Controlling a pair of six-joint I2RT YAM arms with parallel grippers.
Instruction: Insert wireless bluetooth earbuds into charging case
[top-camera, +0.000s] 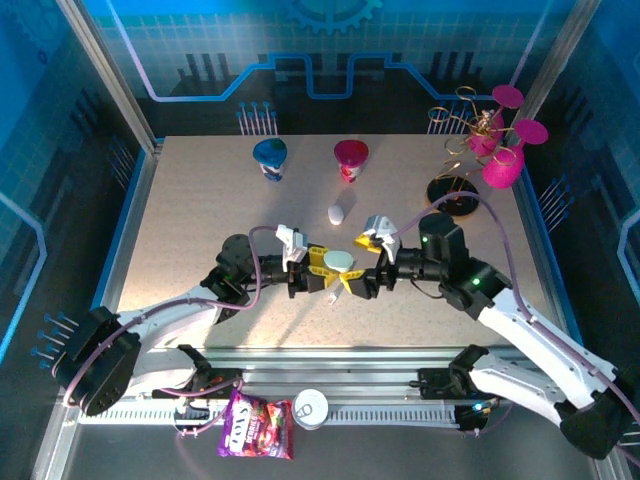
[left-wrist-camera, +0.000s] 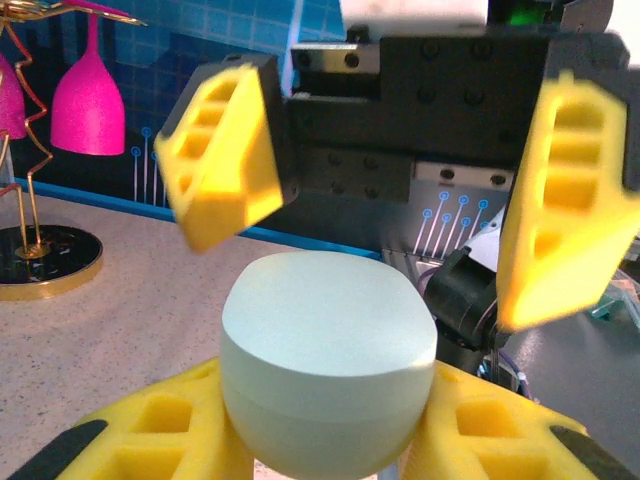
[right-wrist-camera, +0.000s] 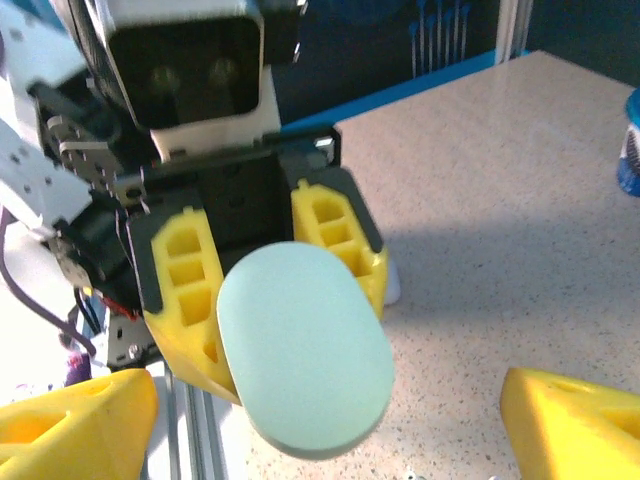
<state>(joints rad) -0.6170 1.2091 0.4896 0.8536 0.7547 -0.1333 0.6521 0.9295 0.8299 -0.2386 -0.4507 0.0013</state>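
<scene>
Pale charging case (top-camera: 341, 260) held off the worktop (top-camera: 200, 200).
Top view: left gripper (top-camera: 333, 270) pinches it, right gripper (top-camera: 363, 256) spread wide opposite. Left wrist: smooth rounded shell, likely light, hard, slippery. Right wrist: best gripped low on its sides, with the lid free.

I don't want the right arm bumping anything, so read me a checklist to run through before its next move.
1. Left gripper clamped on the mint case: ok.
2. Case lid open: not ok, it looks shut.
3. Right gripper open, facing the case: ok.
4. Earbud in the right gripper: not ok, its fingers are bare.
5. Case held off the table: ok.
6. White case on the table lies apart from both grippers: ok.
</scene>
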